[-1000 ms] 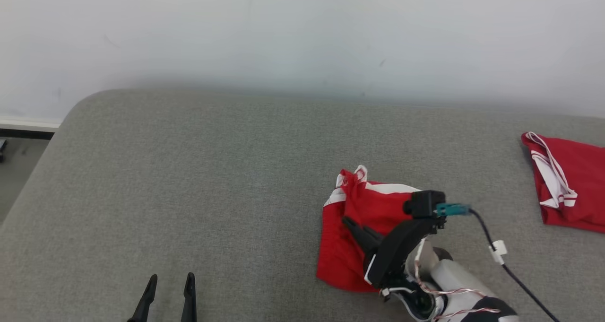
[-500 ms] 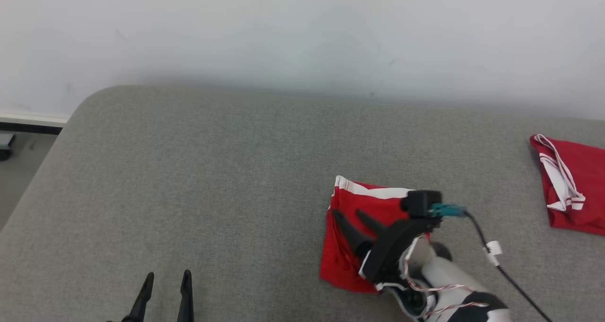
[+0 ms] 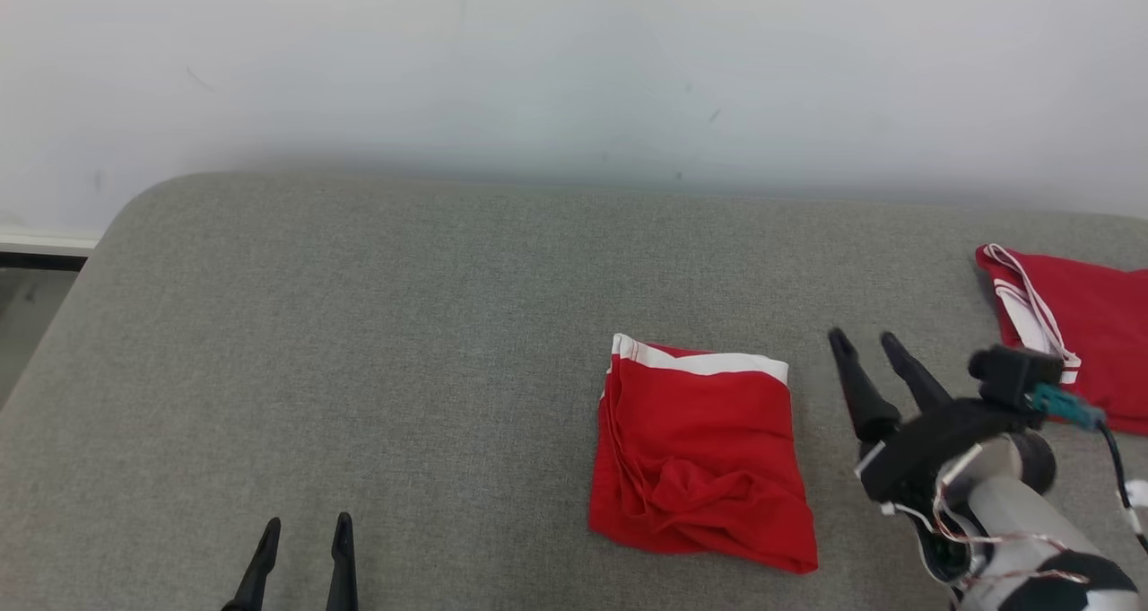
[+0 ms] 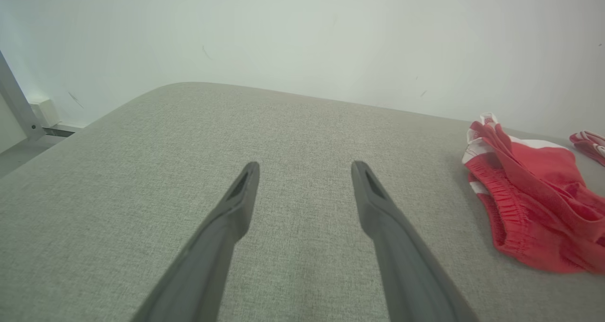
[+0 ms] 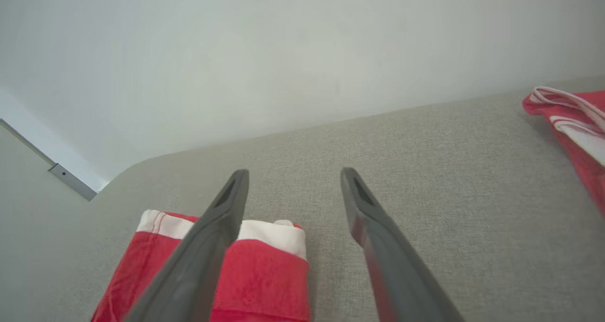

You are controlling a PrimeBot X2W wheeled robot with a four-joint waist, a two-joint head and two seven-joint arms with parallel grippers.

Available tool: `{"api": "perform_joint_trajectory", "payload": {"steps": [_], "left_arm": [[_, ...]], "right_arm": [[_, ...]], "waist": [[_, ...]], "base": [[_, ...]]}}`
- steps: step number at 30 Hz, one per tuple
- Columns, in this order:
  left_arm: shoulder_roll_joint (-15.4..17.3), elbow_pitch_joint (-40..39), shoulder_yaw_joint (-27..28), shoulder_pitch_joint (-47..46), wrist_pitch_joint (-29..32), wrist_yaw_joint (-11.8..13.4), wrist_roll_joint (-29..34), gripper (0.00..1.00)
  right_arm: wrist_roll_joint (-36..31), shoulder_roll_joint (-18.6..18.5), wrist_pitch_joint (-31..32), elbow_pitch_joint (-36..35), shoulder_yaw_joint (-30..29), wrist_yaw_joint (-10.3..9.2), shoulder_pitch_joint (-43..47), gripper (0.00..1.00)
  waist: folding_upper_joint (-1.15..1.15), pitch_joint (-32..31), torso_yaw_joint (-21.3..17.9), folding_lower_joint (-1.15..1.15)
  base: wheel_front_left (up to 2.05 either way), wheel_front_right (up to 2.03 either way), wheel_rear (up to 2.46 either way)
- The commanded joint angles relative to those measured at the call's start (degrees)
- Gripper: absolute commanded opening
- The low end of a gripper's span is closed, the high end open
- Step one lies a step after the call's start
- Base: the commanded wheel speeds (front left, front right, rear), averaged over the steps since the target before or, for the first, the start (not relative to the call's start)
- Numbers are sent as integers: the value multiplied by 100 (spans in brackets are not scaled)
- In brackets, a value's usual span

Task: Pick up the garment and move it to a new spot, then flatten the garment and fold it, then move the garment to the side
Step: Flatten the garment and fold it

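One folded red garment (image 3: 700,454) just left of the spread, empty right gripper (image 3: 863,336).

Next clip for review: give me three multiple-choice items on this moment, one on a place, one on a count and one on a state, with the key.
1. Where does the folded red garment with a white band lie relative to the right end effector?
A. To its left, apart from it.
B. Clamped inside it.
C. To its right.

2. How many red garments lie on the grey fabric surface?
A. One.
B. Two.
C. Three.

3. What state is the right end effector in?
A. Shut on cloth.
B. Shut and empty.
C. Open and empty.

Key:
1 A: in the head view, bare grey fabric separates the two.
2 B: there is the folded one, plus a red garment with white trim at the right edge.
3 C: it is spread wide with nothing in it.
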Motion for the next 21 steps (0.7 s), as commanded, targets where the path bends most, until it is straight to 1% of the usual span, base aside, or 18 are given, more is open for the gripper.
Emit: {"api": "perform_joint_trajectory", "payload": {"steps": [1,2,3,4,5,9,11,13,17,21], "left_arm": [[-8,-25,21,62,-19,8,28,100],[-8,-29,28,63,-19,8,30,100],[-8,-31,33,64,-19,8,31,100],[-8,-33,40,66,-19,8,33,100],[-8,-39,45,63,-19,8,33,100],[-8,-48,55,23,-19,8,33,100],[-8,-48,67,-3,-19,8,33,100],[-8,-40,73,-23,-19,8,42,100],[-8,-12,52,-63,-19,8,60,100],[-7,14,22,-115,-19,8,59,100]], "right_arm": [[-130,-72,-95,30,-54,-11,178,100],[-184,-73,-137,42,-89,-11,263,77],[-234,-67,-158,60,-114,-11,351,26],[-296,-66,-197,78,-137,-11,432,17],[-346,-58,-218,92,-166,-11,505,0],[-618,38,-301,230,-142,-11,748,0],[-652,199,-316,280,-108,-11,820,0],[-673,283,-343,342,-62,-11,839,0],[-1006,465,-364,492,295,-11,707,0],[-1123,722,-395,649,515,-11,681,0]], "waist": [[-1,5,0,0],[-1,10,0,0],[-1,14,0,0],[-1,22,-2,0],[-1,31,-4,0],[-1,79,4,0],[-1,99,7,0],[-1,115,15,0],[-1,131,45,0],[-1,119,135,0]], "base": [[0,0,0],[0,0,0],[0,0,0],[0,0,0],[0,0,0],[0,0,0],[0,0,0],[0,0,0],[0,0,0],[0,0,0]]}}
